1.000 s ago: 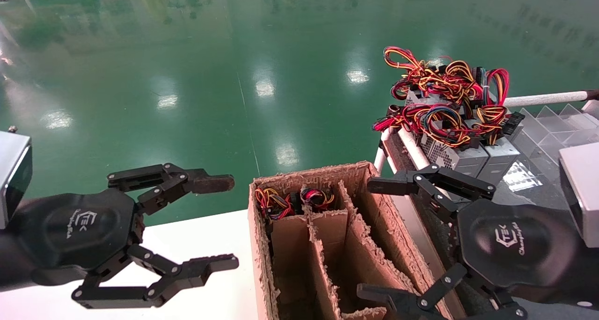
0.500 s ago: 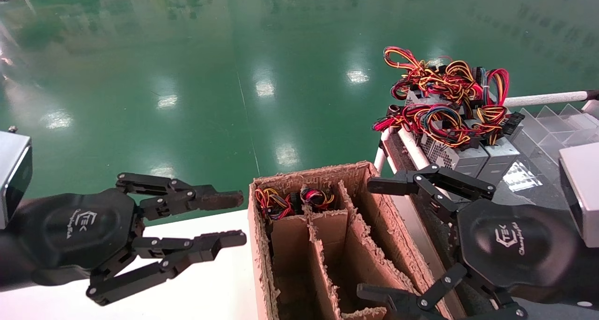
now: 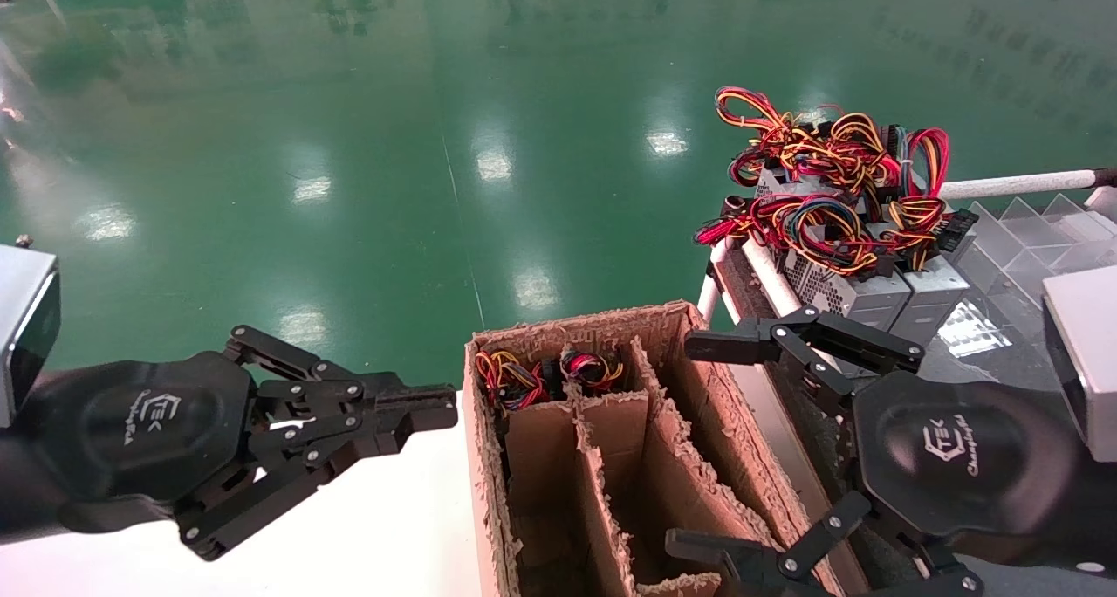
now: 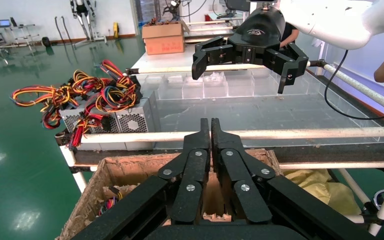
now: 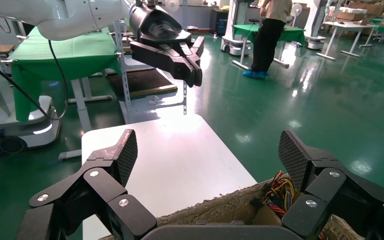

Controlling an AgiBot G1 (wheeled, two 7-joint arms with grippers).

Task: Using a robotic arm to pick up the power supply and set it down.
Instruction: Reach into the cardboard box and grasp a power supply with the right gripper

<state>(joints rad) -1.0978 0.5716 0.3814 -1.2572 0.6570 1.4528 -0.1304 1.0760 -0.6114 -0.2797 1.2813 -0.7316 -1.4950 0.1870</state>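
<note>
The power supply [image 3: 935,284] is a grey metal box on the rack at the right rear, topped by a tied bundle of red, yellow, orange and black wires [image 3: 916,216]. My right gripper [image 3: 689,444] hangs open over the right side of the cardboard box [image 3: 489,457], well short of the power supply, with nothing between its fingers; in its own wrist view the right gripper [image 5: 207,150] spans the box's edge. My left gripper [image 3: 441,399] is shut and empty just left of the box, above the white table [image 3: 393,536]. From its wrist the left gripper [image 4: 210,125] shows pads pressed together.
Look-alike grey units [image 3: 838,287] with tangled wire bundles [image 3: 812,222] stand beside the power supply. Cardboard dividers split the box; wire bundles [image 3: 515,379] fill its far compartments. Clear plastic trays [image 3: 1030,230] lie between the rack's white rails [image 3: 1012,182]. Green floor lies beyond.
The left gripper's fingers have closed from wide open to shut, with nothing in them. The right arm and the power supplies have not moved.
</note>
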